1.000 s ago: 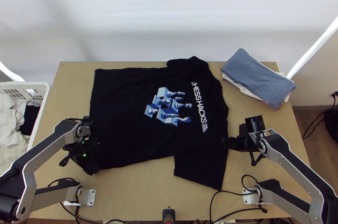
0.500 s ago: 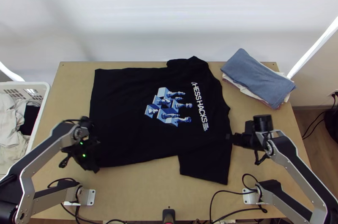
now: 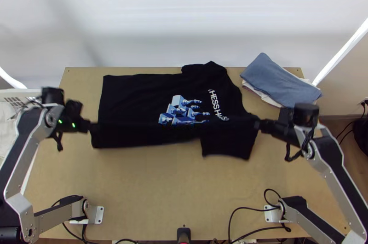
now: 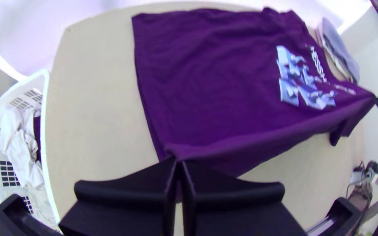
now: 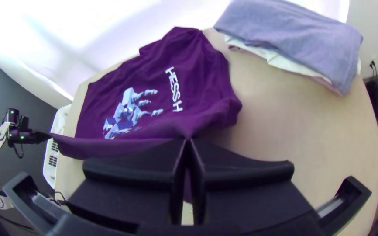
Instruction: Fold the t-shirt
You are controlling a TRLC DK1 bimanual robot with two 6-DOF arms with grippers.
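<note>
Shirt [image 3: 133, 101] strung between left claw [image 4: 178, 161] and right claw [image 5: 188, 140], both pinching it; rest flat toward tabletop's [image 3: 156, 188] far edge, likely fold direction.

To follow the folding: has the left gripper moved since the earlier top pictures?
Yes. In the top view, the left gripper has gone farther from the arm's white base plate, toward the table's far edge.

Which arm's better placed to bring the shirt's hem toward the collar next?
Probably the left gripper: it pinches the t-shirt at the hem end, while the right gripper holds the shoulder end.
</note>
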